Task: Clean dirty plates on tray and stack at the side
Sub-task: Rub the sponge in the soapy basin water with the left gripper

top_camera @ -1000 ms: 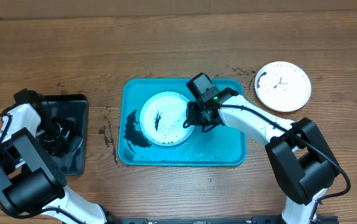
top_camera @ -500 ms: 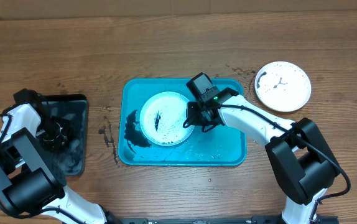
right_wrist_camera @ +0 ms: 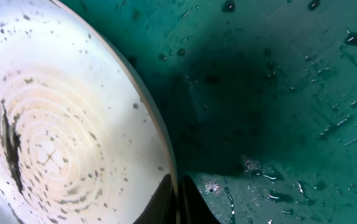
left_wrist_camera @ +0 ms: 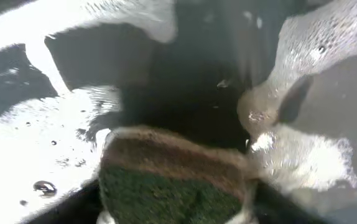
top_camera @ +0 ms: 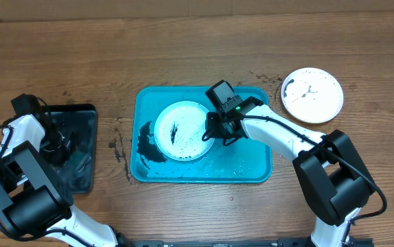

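Observation:
A white plate (top_camera: 180, 130) with a black smear and specks lies in the turquoise tray (top_camera: 252, 168). My right gripper (top_camera: 214, 134) is shut on its right rim. In the right wrist view the dark fingertips (right_wrist_camera: 177, 199) pinch the plate's edge (right_wrist_camera: 60, 124) over the wet tray floor (right_wrist_camera: 278, 93). A second smeared white plate (top_camera: 312, 95) rests on the table at the right. My left gripper (top_camera: 56, 145) is down in the black tray (top_camera: 80, 171). A green and brown sponge (left_wrist_camera: 172, 186) fills the space between its jaws.
Soapy foam (left_wrist_camera: 328, 37) and dark water surround the sponge in the black tray. A black puddle (top_camera: 145, 145) sits in the turquoise tray left of the plate. Dark specks (top_camera: 118, 147) dot the wood between the two trays.
My left wrist has shifted slightly towards the far end of the black tray, with the sponge still between its jaws. The right arm and the plate have not moved.

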